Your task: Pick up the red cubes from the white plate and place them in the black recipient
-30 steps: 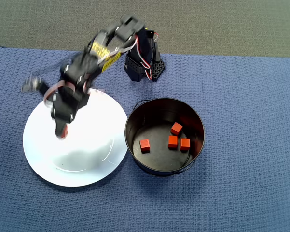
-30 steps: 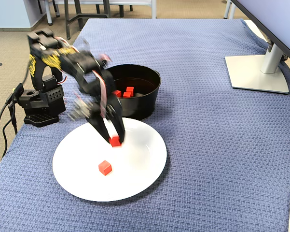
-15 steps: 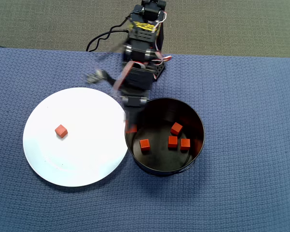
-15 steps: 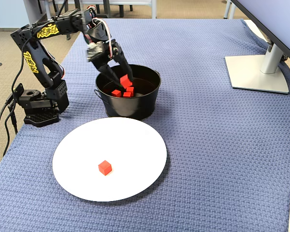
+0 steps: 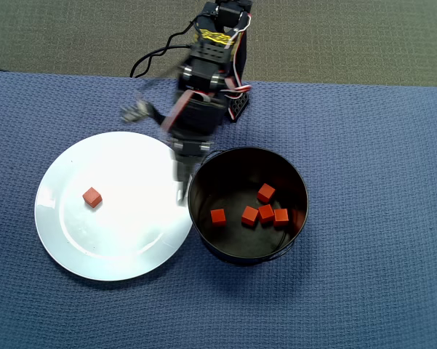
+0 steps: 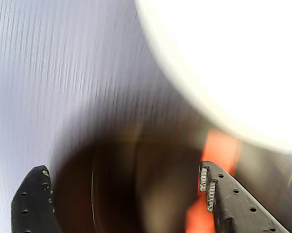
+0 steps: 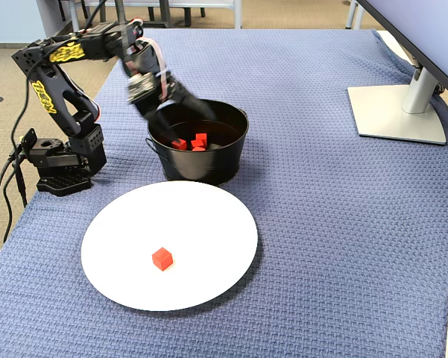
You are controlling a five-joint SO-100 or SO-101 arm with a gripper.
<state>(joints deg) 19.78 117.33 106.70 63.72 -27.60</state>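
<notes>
In the overhead view, one red cube (image 5: 92,197) is lying alone on the left half of the white plate (image 5: 65,247), which is occupying the left centre of the frame. In the fixed view the same cube (image 7: 162,259) is sitting just left of the plate's (image 7: 216,276) middle, in the lower centre of the frame, well apart from everything else.

Further right, the gripper (image 5: 182,190) is hanging over the plate's right edge, just beside the rim of the black recipient (image 5: 203,240), and is blurred with motion. In the wrist view its two fingers (image 6: 218,194) are standing spread wide apart at the lower corners with nothing between them, so the gripper is judged empty and open.

At the right, five red cubes (image 5: 250,216) are lying on the floor of the black recipient at centre frame.

Risks, as judged from this moment:
- The arm is swinging fast and low beside the pot wall; a finger could be clipping the rim or the wire handle and shoving the pot.
- The glossy plate is likely to be letting the last cube slide if a fingertip lands off-centre, pushing it toward the rim rather than trapping it.
- A descent carried too far could be tipping or shifting the plate
</notes>
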